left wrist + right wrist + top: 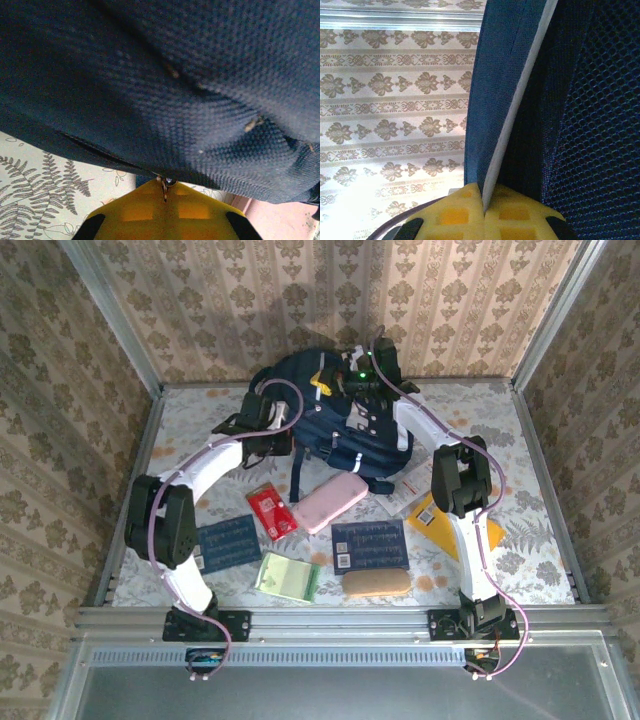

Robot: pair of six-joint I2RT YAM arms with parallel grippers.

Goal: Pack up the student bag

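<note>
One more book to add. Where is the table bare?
Bare: the strip between the yellow folder and the right rail, and the back-left corner beside the student bag. Crowded: the front middle, around pink pouch, red packet, green notepad.

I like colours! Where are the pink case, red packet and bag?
pink case (pixel 330 502), top view, its middle.
red packet (pixel 271 512), top view, its middle.
bag (pixel 335 448), top view, its front.
</note>
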